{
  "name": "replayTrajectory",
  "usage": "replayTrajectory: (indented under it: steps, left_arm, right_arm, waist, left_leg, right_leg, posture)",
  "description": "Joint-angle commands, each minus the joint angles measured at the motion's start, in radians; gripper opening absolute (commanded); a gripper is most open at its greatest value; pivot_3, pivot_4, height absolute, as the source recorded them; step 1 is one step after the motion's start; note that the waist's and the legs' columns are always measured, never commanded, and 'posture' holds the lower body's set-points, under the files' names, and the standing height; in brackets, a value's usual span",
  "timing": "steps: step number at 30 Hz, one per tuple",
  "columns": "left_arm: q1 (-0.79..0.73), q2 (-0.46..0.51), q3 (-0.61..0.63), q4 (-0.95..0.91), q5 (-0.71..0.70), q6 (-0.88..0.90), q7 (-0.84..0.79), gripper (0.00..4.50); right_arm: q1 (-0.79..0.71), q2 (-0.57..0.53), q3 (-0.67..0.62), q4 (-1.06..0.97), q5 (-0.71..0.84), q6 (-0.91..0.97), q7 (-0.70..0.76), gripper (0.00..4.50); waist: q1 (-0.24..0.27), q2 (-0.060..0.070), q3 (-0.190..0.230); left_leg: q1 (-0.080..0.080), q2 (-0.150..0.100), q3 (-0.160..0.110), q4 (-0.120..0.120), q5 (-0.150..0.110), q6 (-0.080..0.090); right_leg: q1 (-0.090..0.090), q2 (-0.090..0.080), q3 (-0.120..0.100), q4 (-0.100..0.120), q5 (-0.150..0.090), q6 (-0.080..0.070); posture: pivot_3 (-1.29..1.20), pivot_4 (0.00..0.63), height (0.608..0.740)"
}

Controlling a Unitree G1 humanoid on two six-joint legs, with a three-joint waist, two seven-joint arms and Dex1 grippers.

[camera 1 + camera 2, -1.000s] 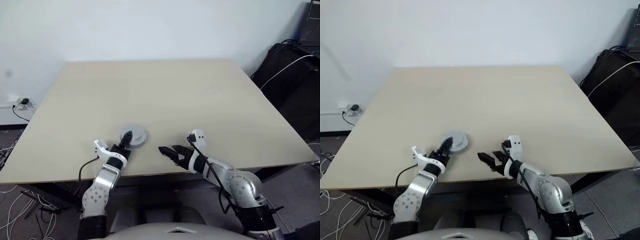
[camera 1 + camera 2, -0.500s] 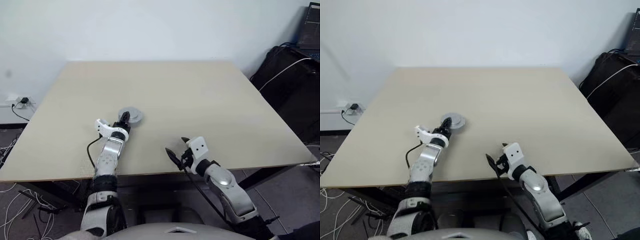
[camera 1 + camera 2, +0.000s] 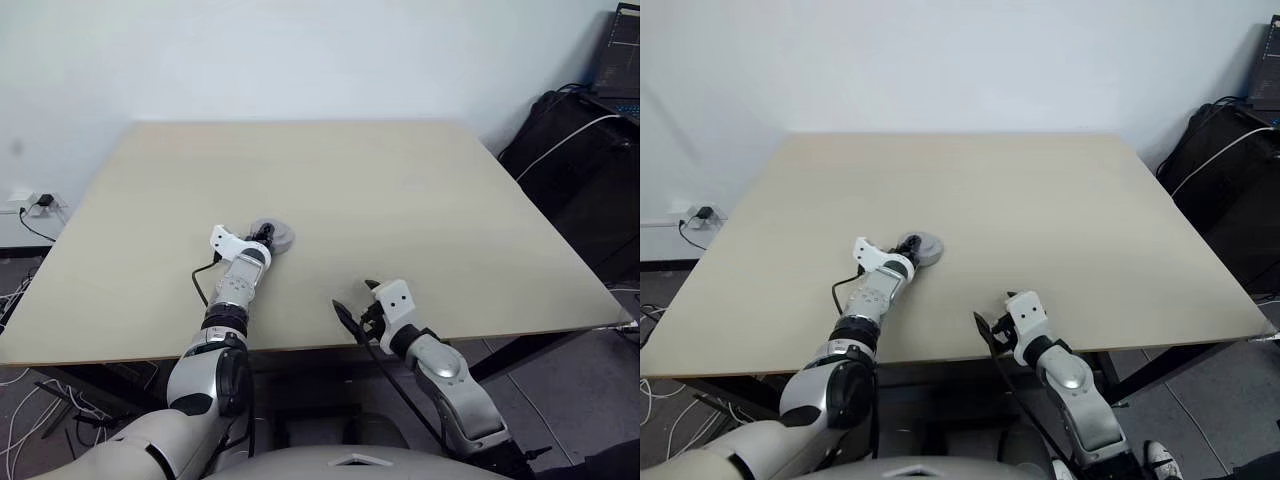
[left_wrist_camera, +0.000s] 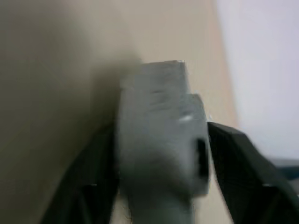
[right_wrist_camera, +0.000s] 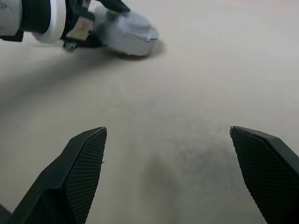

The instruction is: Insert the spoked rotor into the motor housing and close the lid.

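gripping the unmarked grey motor housing, left claw.

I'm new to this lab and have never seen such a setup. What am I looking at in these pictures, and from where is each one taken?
A two-armed humanoid robot stands at a beige table. The two wide pictures come from its head, looking down over its arms. The other two come from cameras on its wrists, looking along the black fingers. The left gripper reaches to a round grey metal assembly, whose grey body sits between its fingers in the left wrist view; whether it is gripped is unclear. The right gripper is wide open, holding nothing.
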Motion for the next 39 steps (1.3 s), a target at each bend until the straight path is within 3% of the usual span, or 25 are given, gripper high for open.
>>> replayTrajectory:
  steps: [1,2,3,6,12,16,20,25,27,33,39]
  left_arm:
    - [-0.032,0.005,0.009,0.002,0.039,-0.002,0.009,4.07]
    - [-0.02,0.004,0.01,-0.01,0.044,0.007,0.011,4.45]
    - [-0.01,0.003,0.011,-0.023,0.049,0.017,0.014,4.48]
    - [0.071,0.0,-0.004,-0.142,0.055,0.092,0.03,4.48]
    - [0.387,0.029,-0.101,-0.577,0.073,0.363,0.064,4.48]
    - [0.612,0.074,-0.185,-0.838,0.125,0.41,0.024,4.48]
    - [0.81,0.105,-0.299,-1.044,0.248,0.287,-0.049,4.48]
    - [0.946,0.086,-0.409,-1.167,0.454,0.065,-0.043,4.48]
    - [0.982,0.111,-0.475,-1.165,0.632,-0.057,0.003,4.48]
    - [1.032,0.099,-0.544,-1.069,0.883,-0.304,0.115,4.48]
    - [1.007,0.055,-0.545,-0.979,0.971,-0.408,0.206,4.48]
  right_arm:
    - [-0.007,0.011,-0.022,-0.047,-0.004,0.001,-0.001,4.5]
    - [-0.006,0.012,-0.022,-0.047,-0.006,0.003,0.0,4.5]
    - [-0.006,0.014,-0.023,-0.047,-0.008,0.004,0.001,4.5]
    - [-0.005,0.016,-0.023,-0.049,-0.011,0.009,0.002,4.5]
    - [-0.007,0.02,-0.027,-0.048,-0.008,0.023,0.009,4.5]
    - [-0.006,0.026,-0.032,-0.047,-0.003,0.03,0.013,4.5]
    - [0.001,0.047,-0.05,-0.043,0.004,0.009,0.0,4.5]
    - [0.019,0.094,-0.095,-0.016,-0.016,-0.086,-0.061,4.5]
    - [0.029,0.106,-0.107,0.006,-0.053,-0.16,-0.099,4.5]
    - [0.05,0.156,-0.149,0.083,-0.111,-0.301,-0.202,4.5]
    - [0.065,0.201,-0.204,0.116,-0.123,-0.346,-0.282,4.5]
  waist:
    - [0.0,0.0,0.0]
    - [-0.001,0.0,-0.001]
    - [-0.001,0.0,-0.002]
    - [-0.006,0.0,-0.003]
    - [-0.024,0.0,-0.013]
    - [-0.032,0.001,-0.015]
    - [-0.032,0.003,-0.017]
    - [-0.016,0.005,-0.017]
    - [-0.006,0.006,-0.016]
    - [-0.001,0.009,-0.017]
    - [-0.001,0.009,-0.017]
  left_leg:
    - [0.001,0.0,0.0,0.0,0.0,0.0]
    - [0.002,0.0,0.0,0.0,0.0,0.0]
    - [0.003,0.0,0.0,0.0,0.0,0.0]
    - [0.004,0.001,0.0,0.0,0.0,0.0]
    - [0.006,0.001,0.0,-0.003,0.0,-0.002]
    - [0.012,0.002,0.001,-0.007,-0.001,-0.004]
    - [0.02,0.003,0.001,-0.011,-0.001,-0.007]
    - [0.017,0.003,0.003,-0.018,-0.001,-0.008]
    - [0.016,0.003,0.004,-0.019,0.0,-0.009]
    - [0.012,0.003,0.012,-0.022,0.0,-0.009]
    - [0.01,0.003,0.013,-0.022,0.0,-0.009]
  right_leg:
    - [0.001,0.0,0.0,0.0,0.0,0.0]
    - [0.001,0.0,0.0,0.0,0.0,0.0]
    - [0.002,0.0,0.0,0.0,0.0,0.001]
    - [0.002,-0.001,0.0,0.0,0.0,0.001]
    - [0.002,-0.001,0.002,0.0,0.0,-0.005]
    - [0.005,-0.001,0.005,0.001,-0.002,-0.006]
    - [0.007,-0.002,0.01,0.001,-0.004,-0.004]
    - [0.001,-0.002,0.016,0.001,-0.004,-0.005]
    - [-0.001,-0.002,0.017,0.001,-0.004,-0.005]
    - [-0.01,-0.002,0.021,0.001,-0.004,-0.005]
    - [-0.012,-0.002,0.022,0.001,-0.004,-0.005]
  posture:
    - [0.0,0.0,0.74]
    - [0.0,0.0,0.74]
    - [0.0,0.0,0.74]
    - [0.0,0.0,0.74]
    - [0.0,0.0,0.74]
    - [0.0,0.0,0.74]
    - [0.0,0.0,0.74]
    - [0.0,0.0,0.74]
    - [0.0,0.0,0.74]
    - [0.0,0.0,0.74]
    - [0.0,0.0,0.74]
